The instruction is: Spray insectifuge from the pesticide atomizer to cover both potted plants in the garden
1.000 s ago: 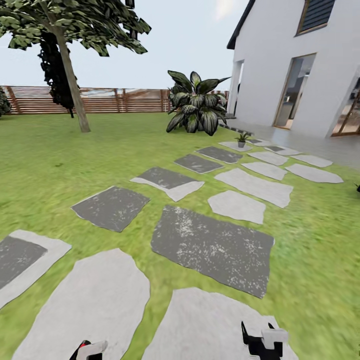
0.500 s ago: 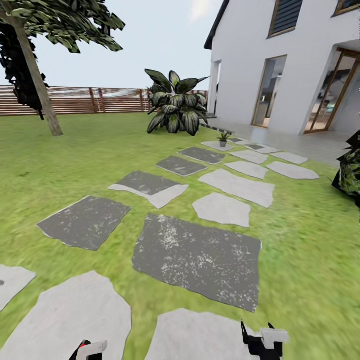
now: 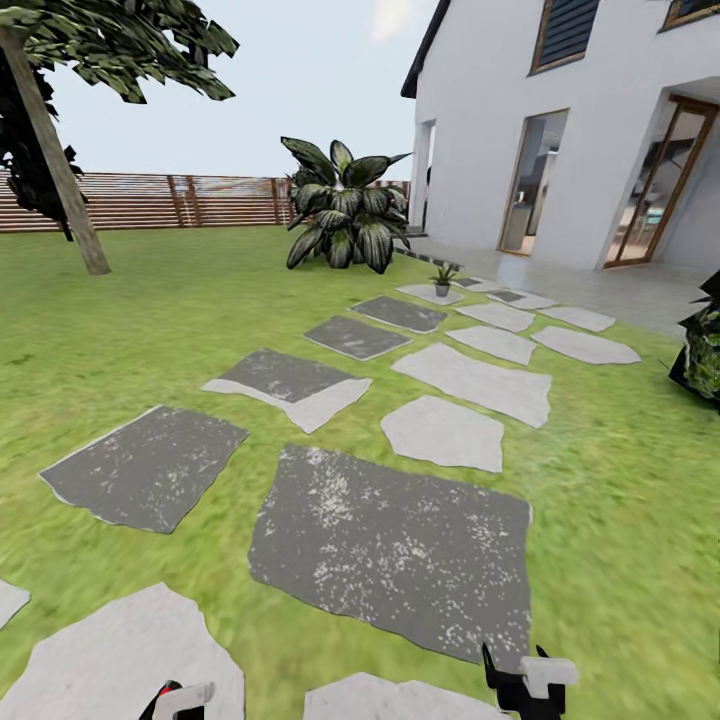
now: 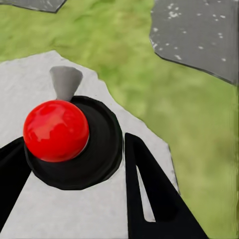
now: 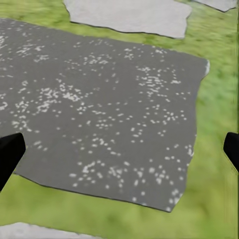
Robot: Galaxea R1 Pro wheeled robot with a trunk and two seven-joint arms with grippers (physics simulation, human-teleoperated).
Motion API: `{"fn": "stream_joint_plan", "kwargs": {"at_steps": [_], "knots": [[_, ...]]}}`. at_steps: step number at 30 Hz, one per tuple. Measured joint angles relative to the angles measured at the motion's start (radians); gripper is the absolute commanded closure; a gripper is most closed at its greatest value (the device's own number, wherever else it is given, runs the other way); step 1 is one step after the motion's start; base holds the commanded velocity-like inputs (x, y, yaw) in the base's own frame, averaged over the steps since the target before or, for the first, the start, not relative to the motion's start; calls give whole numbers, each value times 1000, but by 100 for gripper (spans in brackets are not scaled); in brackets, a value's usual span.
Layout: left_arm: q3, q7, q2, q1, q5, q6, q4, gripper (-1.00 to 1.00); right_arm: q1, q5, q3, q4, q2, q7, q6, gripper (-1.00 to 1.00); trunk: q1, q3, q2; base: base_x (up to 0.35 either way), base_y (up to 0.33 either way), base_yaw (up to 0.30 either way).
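**Three views over the stepping-stone lawn**

The garden is seen from head height, forward and slightly down, across the lawn (image 3: 130,330) toward the house (image 3: 560,130), the fence (image 3: 180,200) and a distant potted plant (image 3: 441,280). Both tools are caught at this view's bottom edge.

The left wrist view is aimed steeply down from close range, along the left tool (image 4: 74,199), onto a pale stone (image 4: 30,84).

The right wrist view is aimed down between the fingertips (image 5: 10,152) at the dark speckled stone (image 5: 104,109); the same slab (image 3: 400,545) is shared with the head view.
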Motion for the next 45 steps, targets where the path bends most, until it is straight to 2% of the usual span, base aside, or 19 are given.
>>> {"fn": "stream_joint_plan", "kwargs": {"at_steps": [7,45], "knots": [[1,0,0,0,0,0,0,100,0,0,0,0,0,0,0,-100,0,0,0,338,0,-171],[1,0,2,0,1,0,0,100,0,1,0,0,-3,2,0,-100,0,0,0,338,0,-2]]}}
